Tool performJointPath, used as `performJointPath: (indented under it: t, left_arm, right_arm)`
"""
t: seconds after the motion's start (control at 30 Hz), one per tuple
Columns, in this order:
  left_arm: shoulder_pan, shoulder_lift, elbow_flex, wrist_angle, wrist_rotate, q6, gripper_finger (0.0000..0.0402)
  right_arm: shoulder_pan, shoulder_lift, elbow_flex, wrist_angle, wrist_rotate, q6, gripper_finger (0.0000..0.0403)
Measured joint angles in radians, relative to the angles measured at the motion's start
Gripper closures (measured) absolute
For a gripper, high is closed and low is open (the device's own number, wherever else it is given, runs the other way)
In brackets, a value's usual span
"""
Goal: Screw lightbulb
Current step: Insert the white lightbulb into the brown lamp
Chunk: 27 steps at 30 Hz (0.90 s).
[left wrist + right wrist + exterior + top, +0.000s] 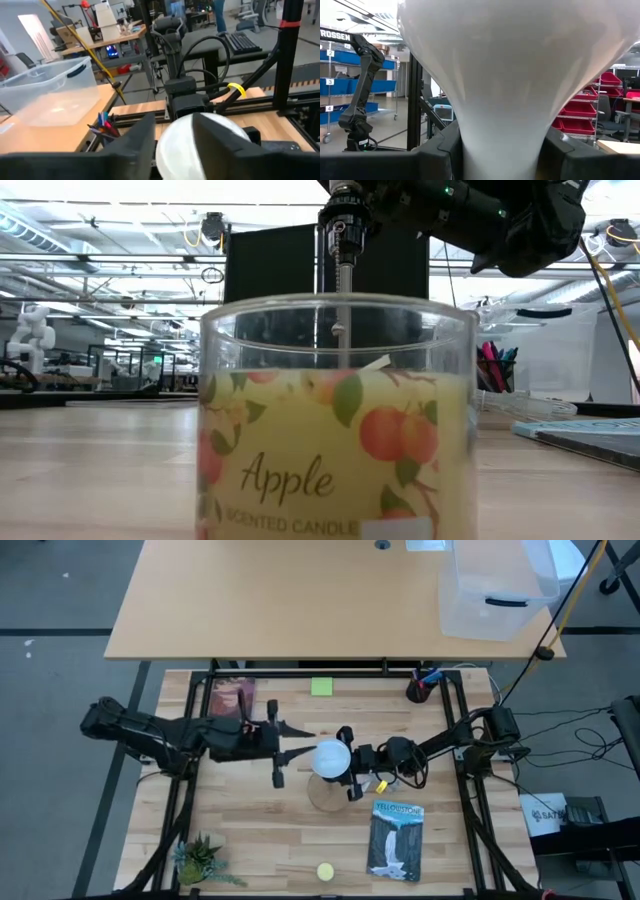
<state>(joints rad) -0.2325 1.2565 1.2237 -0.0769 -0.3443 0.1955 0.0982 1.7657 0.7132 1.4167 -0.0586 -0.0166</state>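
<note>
Filling the right wrist view from edge to edge, the lightbulb (515, 75) is tapering down between our right gripper's two dark fingers (440, 155), which are pressing against its narrow neck from both sides. From above, we are seeing the right gripper (352, 772) holding the lightbulb (331, 756) near the middle of the desk (250, 830), directly over the round wooden base (322, 793); whether the bulb is touching the socket we cannot tell. Our left gripper (297, 740) is reaching in from the other side, its fingers slightly open, one passing behind the globe and one in front, their tips just beside it. In the left wrist view the white globe (190, 142) is sitting beyond those two dark fingers (135, 142), without clear contact.

Farther out, a dark booklet (396, 839) is lying just beside the base on the right arm's side, a small yellow disc (325, 871) is resting near the front edge, a small potted plant (197, 860) is standing at the front left corner, and a green note (321, 687) is lying toward the back. In the low view, an apple-scented candle jar (335, 430) is standing closest to the lens.
</note>
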Motion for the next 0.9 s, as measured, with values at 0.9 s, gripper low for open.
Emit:
performJointPath:
  t: [0.9]
  left_arm:
    - [0.052,0.100,0.013,-0.003,0.128,-0.096,0.0401]
  right_arm:
    - [0.000,0.000,0.000,-0.009,0.001,0.005,0.0248]
